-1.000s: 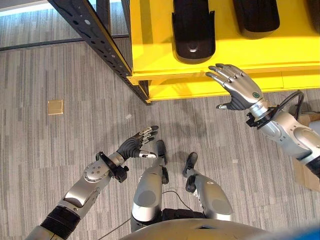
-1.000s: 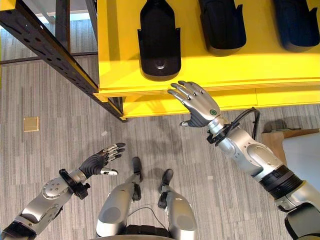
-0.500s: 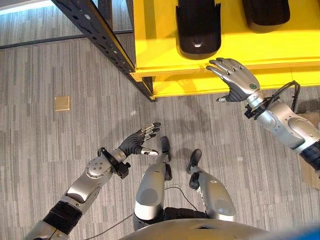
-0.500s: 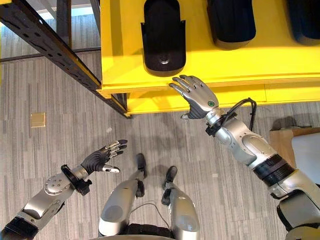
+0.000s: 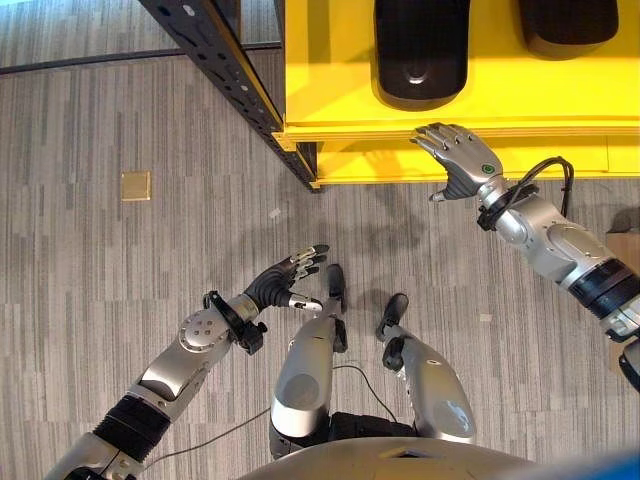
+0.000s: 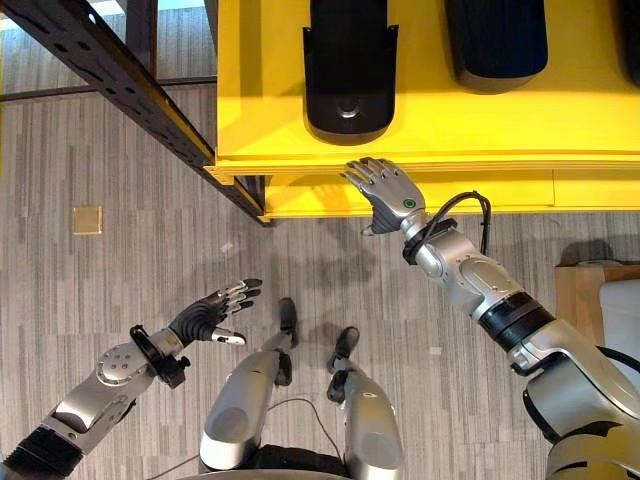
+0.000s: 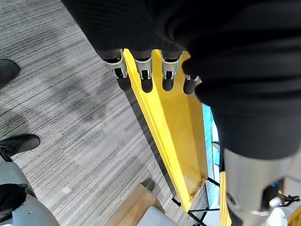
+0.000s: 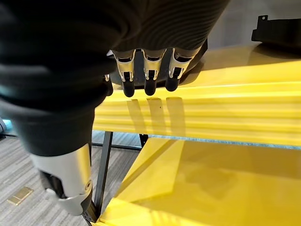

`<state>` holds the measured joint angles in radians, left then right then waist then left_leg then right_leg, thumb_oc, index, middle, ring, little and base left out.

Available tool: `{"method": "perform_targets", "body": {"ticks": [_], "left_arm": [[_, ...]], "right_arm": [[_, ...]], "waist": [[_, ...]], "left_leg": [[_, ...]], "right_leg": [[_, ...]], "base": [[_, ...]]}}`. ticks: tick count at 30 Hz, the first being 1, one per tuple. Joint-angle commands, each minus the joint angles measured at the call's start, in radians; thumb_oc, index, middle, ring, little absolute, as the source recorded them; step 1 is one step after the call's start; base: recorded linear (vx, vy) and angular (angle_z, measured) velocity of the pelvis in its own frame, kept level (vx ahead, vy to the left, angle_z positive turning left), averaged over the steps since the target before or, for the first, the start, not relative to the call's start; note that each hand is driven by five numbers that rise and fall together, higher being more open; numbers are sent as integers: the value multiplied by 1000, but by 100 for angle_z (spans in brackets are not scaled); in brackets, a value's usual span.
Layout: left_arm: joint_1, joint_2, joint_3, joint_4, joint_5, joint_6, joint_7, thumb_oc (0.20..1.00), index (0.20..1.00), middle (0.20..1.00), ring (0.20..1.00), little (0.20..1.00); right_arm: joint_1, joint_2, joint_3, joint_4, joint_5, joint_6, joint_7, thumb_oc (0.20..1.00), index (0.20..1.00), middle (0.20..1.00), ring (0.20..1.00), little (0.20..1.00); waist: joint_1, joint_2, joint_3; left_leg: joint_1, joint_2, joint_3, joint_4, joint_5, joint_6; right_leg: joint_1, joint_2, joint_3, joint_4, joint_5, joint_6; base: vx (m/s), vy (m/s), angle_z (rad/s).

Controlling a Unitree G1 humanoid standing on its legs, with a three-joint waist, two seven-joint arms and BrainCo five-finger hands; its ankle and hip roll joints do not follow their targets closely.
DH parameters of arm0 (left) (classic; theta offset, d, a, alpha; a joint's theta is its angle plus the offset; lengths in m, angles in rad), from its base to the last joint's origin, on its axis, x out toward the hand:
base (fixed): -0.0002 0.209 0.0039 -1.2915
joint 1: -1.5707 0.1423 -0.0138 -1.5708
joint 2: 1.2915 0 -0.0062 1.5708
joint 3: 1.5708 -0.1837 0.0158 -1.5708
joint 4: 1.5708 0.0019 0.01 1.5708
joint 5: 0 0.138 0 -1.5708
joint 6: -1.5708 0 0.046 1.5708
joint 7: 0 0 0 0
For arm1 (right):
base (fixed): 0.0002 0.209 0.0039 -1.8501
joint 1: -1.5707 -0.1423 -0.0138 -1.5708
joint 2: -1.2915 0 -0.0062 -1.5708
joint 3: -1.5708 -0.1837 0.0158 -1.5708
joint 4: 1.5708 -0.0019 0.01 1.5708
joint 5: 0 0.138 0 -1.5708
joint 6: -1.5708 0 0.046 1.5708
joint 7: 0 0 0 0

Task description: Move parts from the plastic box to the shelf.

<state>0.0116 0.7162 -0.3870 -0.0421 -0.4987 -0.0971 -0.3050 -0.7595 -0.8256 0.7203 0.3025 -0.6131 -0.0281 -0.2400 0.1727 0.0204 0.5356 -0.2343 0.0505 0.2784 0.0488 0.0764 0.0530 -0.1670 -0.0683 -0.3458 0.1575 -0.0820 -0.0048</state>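
Observation:
A yellow shelf fills the top of the eye views. Black moulded parts lie on it, one just beyond my right hand and another further right. My right hand is open and empty, palm down, with its fingertips at the shelf's front edge. My left hand hangs open and empty over the floor, lower left. Its fingers are straight, and the yellow shelf edge lies past them.
A black perforated shelf upright slants down to the shelf's left corner. A small brass plate is set in the grey plank floor. At the right edge stands a brown cardboard piece with a pale container beside it.
The whole view has shifted. My right hand has moved down, still open at the shelf's front edge. The left hand has hardly moved.

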Motion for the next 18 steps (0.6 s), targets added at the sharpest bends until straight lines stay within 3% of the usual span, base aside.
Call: {"method": "perform_targets", "body": {"ticks": [1, 18], "left_arm": [[21, -18, -14, -20, 2, -22, -24, 1000, 1000, 1000, 1000, 1000], [-17, -23, -17, -45, -5, 11, -50, 1000, 1000, 1000, 1000, 1000]], "right_arm": [[-80, -25, 33, -15, -12, 24, -13, 1000, 1000, 1000, 1000, 1000], [-193, 21, 58, 186, -14, 99, -12, 1000, 1000, 1000, 1000, 1000]], "waist": [[8, 12, -16], [28, 49, -16]], "left_leg": [[-15, 30, -65, 68, 3, -84], [-30, 25, -76, 78, 8, -83]], "right_leg": [[-59, -3, -6, 132, 7, 55], [-80, -17, -13, 157, 3, 50]], "base": [[22, -19, 8], [4, 0, 1]]}}
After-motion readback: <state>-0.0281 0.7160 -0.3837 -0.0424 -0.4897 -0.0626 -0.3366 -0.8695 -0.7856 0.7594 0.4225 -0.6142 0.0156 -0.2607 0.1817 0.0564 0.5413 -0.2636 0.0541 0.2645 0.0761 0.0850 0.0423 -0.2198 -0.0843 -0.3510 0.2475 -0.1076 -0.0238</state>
